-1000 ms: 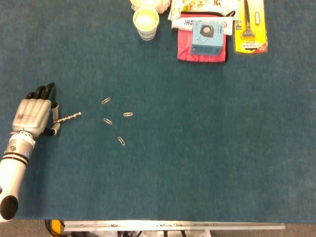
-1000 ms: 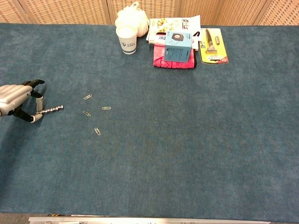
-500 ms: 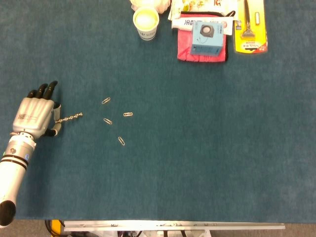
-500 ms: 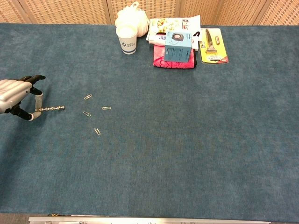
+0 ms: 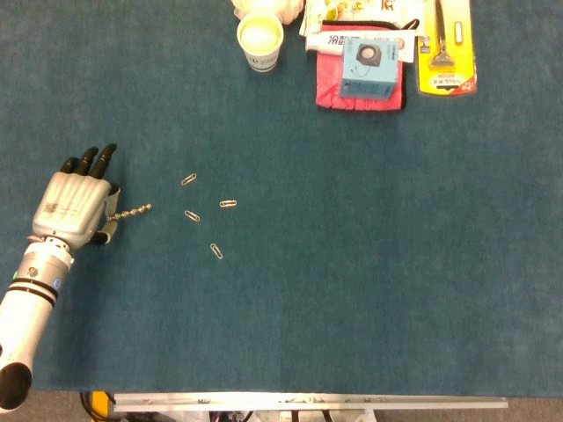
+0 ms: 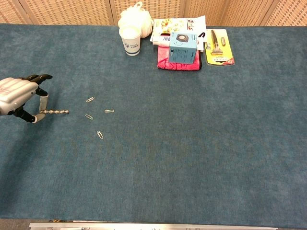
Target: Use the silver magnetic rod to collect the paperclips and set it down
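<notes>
Gripping a beaded silver rod (image 5: 132,212), the left robot hand (image 5: 77,207) nears wire paperclips (image 5: 209,220).

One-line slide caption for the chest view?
Left hand holds the silver magnetic rod pointing toward four paperclips.

silver magnetic rod (image 5: 131,212) — beaded, level — points at four scattered paperclips (image 5: 205,216).

L hand (image 5: 77,207) w/ magnetic rod (image 5: 132,212) shifted right, rod tip nearer the paperclips (image 5: 204,216).
</notes>
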Robot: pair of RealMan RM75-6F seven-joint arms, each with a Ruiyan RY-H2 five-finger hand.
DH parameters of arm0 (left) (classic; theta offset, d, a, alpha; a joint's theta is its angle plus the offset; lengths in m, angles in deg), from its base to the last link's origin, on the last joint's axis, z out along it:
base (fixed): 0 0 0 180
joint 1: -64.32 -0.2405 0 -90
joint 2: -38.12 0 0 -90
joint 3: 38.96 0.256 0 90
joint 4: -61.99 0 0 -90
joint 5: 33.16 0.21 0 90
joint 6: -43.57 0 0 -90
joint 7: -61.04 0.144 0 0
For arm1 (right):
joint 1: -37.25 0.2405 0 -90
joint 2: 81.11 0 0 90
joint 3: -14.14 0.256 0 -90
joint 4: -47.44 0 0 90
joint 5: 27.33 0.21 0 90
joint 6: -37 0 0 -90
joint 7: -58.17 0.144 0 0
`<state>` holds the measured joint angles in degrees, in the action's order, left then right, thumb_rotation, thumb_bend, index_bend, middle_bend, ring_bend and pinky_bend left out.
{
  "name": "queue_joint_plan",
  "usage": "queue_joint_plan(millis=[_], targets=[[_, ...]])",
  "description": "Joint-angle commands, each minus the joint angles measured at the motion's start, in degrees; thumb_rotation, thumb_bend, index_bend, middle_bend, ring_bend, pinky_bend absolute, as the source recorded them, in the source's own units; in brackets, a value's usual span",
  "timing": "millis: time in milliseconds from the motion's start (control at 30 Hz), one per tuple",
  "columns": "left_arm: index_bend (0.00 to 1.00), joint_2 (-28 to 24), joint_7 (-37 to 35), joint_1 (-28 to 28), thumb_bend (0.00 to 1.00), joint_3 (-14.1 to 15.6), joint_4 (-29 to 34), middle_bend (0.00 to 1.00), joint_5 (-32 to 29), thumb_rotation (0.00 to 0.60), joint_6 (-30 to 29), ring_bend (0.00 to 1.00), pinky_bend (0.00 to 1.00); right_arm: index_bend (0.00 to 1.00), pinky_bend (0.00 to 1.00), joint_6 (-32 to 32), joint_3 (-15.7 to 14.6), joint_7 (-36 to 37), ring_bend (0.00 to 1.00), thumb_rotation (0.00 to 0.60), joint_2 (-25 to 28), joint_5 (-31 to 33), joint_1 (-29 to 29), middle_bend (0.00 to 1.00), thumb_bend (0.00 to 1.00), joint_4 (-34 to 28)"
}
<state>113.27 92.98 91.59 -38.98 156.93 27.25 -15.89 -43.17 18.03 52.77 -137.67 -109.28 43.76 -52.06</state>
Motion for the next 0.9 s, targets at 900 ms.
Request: queue_joint_plan(millis=[900], targets=[[0.57, -3.76, 11.97, 3.48, 0.32, 1.03, 11.17, 0.00, -2.88, 0.600, -3.97, 0.00, 0.14, 0.32, 0.36, -0.33, -0.05, 0.61, 0.21, 0.600, 0.50, -0.68, -0.15, 0.26, 0.00, -0.74]])
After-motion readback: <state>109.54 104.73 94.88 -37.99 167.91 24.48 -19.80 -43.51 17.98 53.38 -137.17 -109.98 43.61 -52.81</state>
